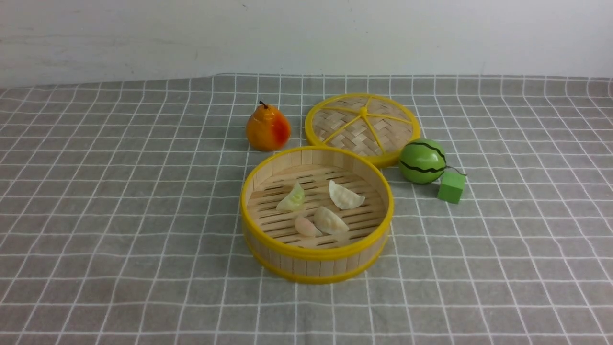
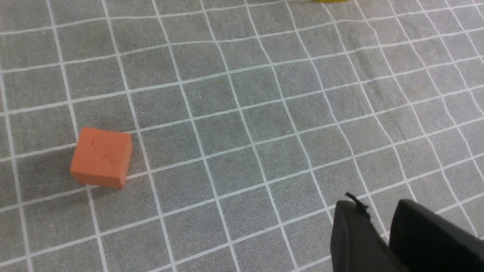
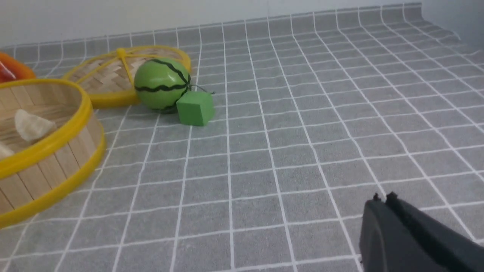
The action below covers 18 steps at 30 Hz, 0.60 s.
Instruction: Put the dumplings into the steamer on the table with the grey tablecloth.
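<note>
The steamer (image 1: 316,266) stands in the middle of the grey tablecloth (image 1: 119,215) that covers the table. Inside it lie the dumplings: a pale green one (image 1: 292,198), a pinkish one (image 1: 306,226) and two cream-white ones (image 1: 346,195) (image 1: 329,221). Neither gripper shows in the front view. My left gripper (image 2: 378,207) hangs over bare cloth, its fingertips a narrow gap apart and empty. My right gripper (image 3: 382,198) is shut and empty, over cloth to the right of the steamer (image 3: 49,166), where one white dumpling (image 3: 32,126) shows.
A flat woven lid (image 1: 362,125) lies behind the steamer, with a toy pear (image 1: 268,128) to its left. A toy watermelon (image 1: 422,161) and a green cube (image 1: 451,187) sit right of the steamer. An orange cube (image 2: 101,157) lies near my left gripper.
</note>
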Motion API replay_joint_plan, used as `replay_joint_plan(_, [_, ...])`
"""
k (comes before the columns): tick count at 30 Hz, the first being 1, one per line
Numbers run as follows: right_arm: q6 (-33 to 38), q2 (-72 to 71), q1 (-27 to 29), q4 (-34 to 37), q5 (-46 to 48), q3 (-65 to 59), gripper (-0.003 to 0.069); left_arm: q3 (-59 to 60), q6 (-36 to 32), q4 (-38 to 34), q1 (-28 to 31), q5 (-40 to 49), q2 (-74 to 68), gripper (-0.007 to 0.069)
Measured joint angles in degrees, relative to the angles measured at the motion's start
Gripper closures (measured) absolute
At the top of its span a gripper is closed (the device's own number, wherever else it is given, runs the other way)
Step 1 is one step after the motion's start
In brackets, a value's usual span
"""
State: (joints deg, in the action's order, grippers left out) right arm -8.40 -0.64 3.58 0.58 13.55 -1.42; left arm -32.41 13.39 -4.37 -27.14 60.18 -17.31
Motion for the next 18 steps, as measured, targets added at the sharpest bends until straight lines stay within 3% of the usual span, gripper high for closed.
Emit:
replay_joint_plan(8, [0.05,0.00,0.00,-0.58,7.18,0.12,0.0680,0.00,0.00,0.00,0.00,0.00,0.00,0.0467])
replay_joint_plan(18, [0.00,0.00,0.00,-0.58,8.16,0.37,0.0680,0.00,0.00,0.00,0.00,0.00,0.00,0.0460])
